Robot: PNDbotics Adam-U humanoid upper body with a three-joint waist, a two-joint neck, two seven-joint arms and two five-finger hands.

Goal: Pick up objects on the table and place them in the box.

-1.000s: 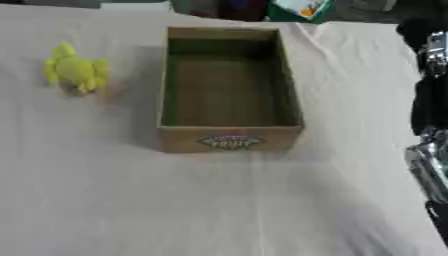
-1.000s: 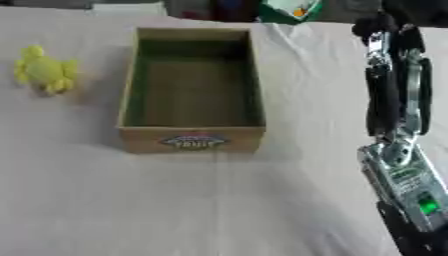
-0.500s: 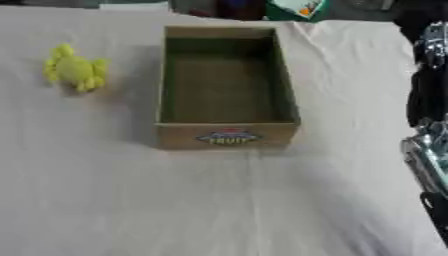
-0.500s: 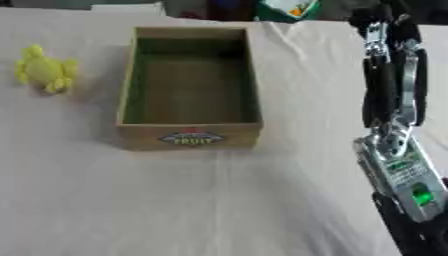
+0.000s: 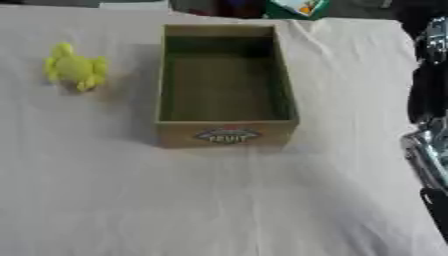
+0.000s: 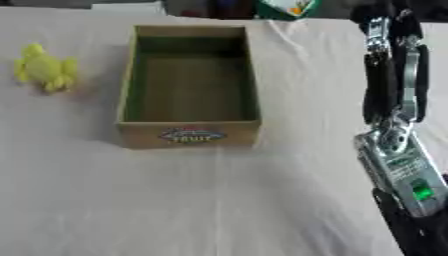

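Empty brown cardboard box (image 5: pixel 226 135); yellow soft toy (image 5: pixel 75 69) lies left. Right arm's fingers in view. Close around the toy's body.

The open cardboard box (image 6: pixel 189 85) stands mid-table, its walls the one real barrier on the white cloth (image 6: pixel 192 200). Left of the box, bare cloth separates it from a yellow toy (image 6: pixel 44 70). In front of the box the cloth lies free. Right of the box, the right arm (image 6: pixel 395 120) fills the table's edge, leaving a bare strip between.
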